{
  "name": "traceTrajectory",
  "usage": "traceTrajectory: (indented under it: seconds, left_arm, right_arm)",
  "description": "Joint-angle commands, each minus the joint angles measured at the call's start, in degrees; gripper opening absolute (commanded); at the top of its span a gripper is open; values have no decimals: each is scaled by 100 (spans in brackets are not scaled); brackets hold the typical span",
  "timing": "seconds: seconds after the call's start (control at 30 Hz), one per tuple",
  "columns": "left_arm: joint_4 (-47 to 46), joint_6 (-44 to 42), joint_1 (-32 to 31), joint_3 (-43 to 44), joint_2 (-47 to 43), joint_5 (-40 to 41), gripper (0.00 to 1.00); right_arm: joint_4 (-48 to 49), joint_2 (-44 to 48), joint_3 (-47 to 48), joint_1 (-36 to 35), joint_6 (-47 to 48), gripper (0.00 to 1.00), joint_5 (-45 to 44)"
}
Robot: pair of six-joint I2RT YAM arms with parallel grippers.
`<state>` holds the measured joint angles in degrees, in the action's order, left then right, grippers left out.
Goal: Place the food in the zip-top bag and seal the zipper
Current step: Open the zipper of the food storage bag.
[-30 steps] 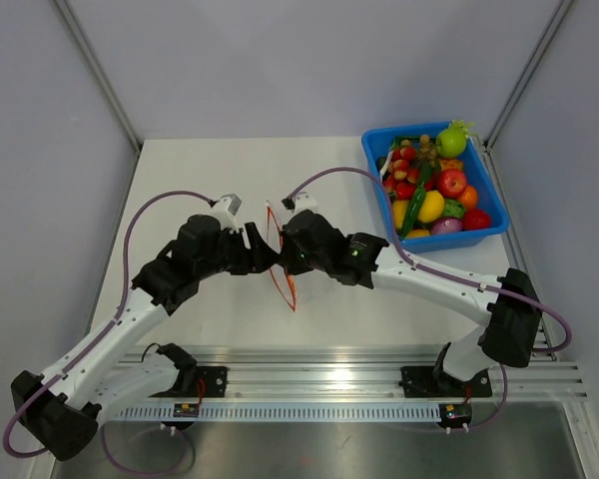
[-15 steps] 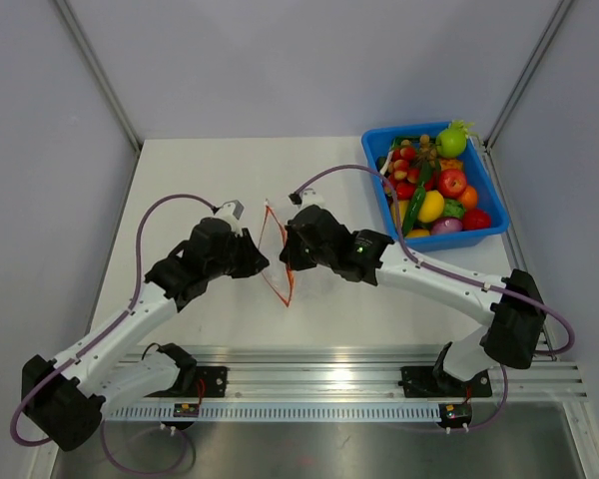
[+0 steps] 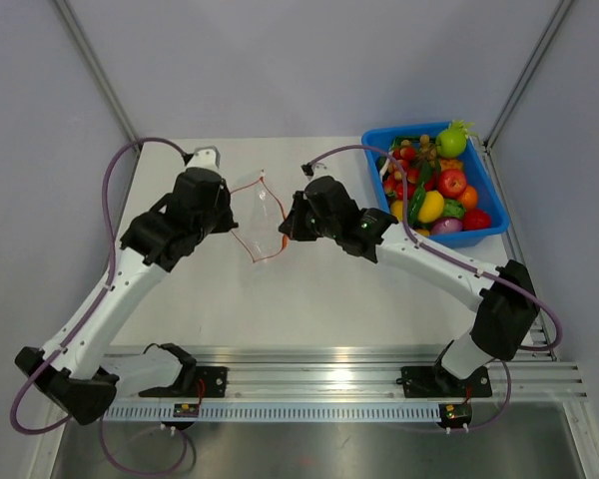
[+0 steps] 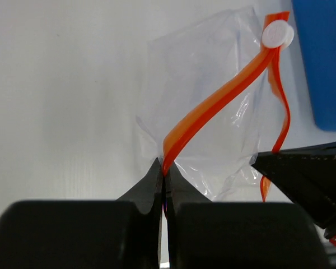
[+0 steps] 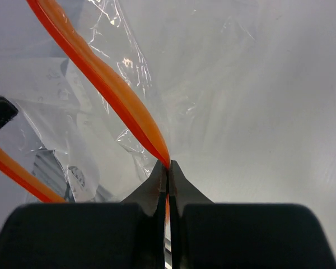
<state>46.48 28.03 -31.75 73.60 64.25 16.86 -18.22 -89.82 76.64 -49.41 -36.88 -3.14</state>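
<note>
While both arms meet over the middle of the table (image 3: 200,299), the zip-top bag (image 3: 261,213) is held between them with its mouth pulled apart. The left end effector (image 4: 163,175) is closed narrow on one lip of the zipper (image 4: 215,103), pinching the orange strip where it meets the clear film. The right end effector (image 5: 168,171) is pinched just as tightly on the opposite lip. Between the two pinch points the orange strips bow away from each other, and a white round tab (image 4: 277,35) sits at the strip's far end. Whether the bag's bottom touches the table cannot be told. Black wrist housings flank the mouth closely on its left and right, while open table surface stretches beyond the bag toward the back wall and on the near side toward the arm bases. The food (image 3: 434,195) lies heaped in the blue bin (image 3: 372,165) at the far right corner, well apart from the bag. The right arm's forearm runs just beside the bin's near left corner.
</note>
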Motion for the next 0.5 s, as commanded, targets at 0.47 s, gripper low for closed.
traceTrajectory:
  seconds: [0.47]
  left_arm:
    - [266, -149, -789, 384, 1872, 425, 0]
  right_arm:
    - [793, 403, -1484, 617, -882, 0, -153]
